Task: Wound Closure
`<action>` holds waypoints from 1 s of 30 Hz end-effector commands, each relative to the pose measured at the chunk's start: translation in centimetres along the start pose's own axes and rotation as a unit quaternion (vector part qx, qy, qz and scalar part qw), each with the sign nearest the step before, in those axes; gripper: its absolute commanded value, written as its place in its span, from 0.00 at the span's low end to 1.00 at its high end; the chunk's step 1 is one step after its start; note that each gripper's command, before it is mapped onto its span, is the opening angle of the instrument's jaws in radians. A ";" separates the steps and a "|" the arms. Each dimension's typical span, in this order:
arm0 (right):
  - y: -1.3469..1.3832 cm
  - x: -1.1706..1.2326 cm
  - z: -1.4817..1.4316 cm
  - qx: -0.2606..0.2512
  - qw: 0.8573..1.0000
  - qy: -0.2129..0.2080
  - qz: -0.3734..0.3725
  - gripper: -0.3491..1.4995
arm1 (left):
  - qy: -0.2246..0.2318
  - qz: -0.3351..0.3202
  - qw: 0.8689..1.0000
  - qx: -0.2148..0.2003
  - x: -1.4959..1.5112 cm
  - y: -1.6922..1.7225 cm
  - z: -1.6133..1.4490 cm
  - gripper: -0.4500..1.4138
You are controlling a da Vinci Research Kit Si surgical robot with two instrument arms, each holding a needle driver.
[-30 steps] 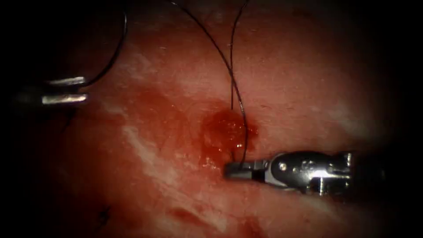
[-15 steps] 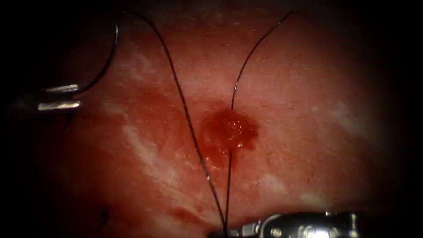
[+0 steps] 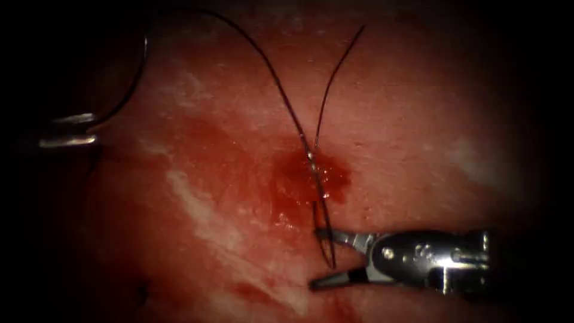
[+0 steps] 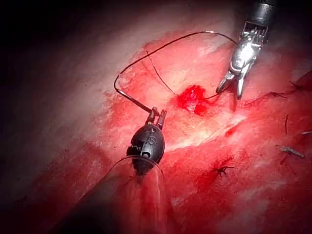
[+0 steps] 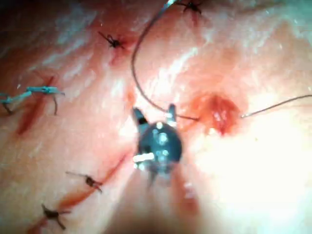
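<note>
So, endoscope first: the right tool [image 3: 315, 257] sits spread open near the tissue's [image 3: 418, 119] lower edge, thread [image 3: 299, 122] looping between its jaws, gripping nothing. The left tool [image 3: 67, 128] at the left edge looks clamped on the needle. Left wrist: its jaws pinch the needle [image 4: 146, 106]. Right wrist: jaws apart beside the red fluid [image 5: 217, 113]. Needle, in the left jaws.
</note>
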 end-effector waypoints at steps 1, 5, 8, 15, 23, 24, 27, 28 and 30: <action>-0.02 -0.10 0.11 -0.002 1.000 0.001 0.000 0.89 | 0.000 -0.004 1.000 0.000 -0.07 0.03 0.09 0.00; 0.03 -0.13 0.19 -0.005 1.000 0.006 -0.002 0.73 | 0.000 -0.006 1.000 0.001 -0.11 0.01 0.10 0.00; 0.02 -0.15 0.15 0.008 1.000 0.011 -0.003 0.09 | -0.001 -0.008 1.000 0.001 -0.13 0.01 0.10 0.00; -0.18 -0.08 0.04 0.026 1.000 0.002 -0.008 0.00 | -0.001 -0.007 1.000 0.002 -0.15 0.01 0.10 0.00; -0.37 0.08 0.01 0.049 0.999 0.008 -0.010 0.00 | -0.002 -0.010 1.000 0.003 -0.15 0.01 0.10 0.00; -0.36 0.08 0.01 0.049 0.999 0.008 -0.009 0.00 | -0.002 -0.010 1.000 0.003 -0.15 0.01 0.10 0.00; -0.31 0.08 0.00 0.039 0.999 0.013 -0.006 0.23 | -0.003 -0.010 1.000 0.004 -0.16 0.01 0.09 0.00; -0.30 0.08 0.00 0.036 0.999 0.013 -0.005 0.32 | -0.003 -0.010 1.000 0.004 -0.16 0.01 0.09 0.00; -0.29 0.01 -0.05 0.035 0.999 0.011 -0.010 0.39 | -0.003 -0.010 1.000 0.004 -0.16 0.01 0.08 0.00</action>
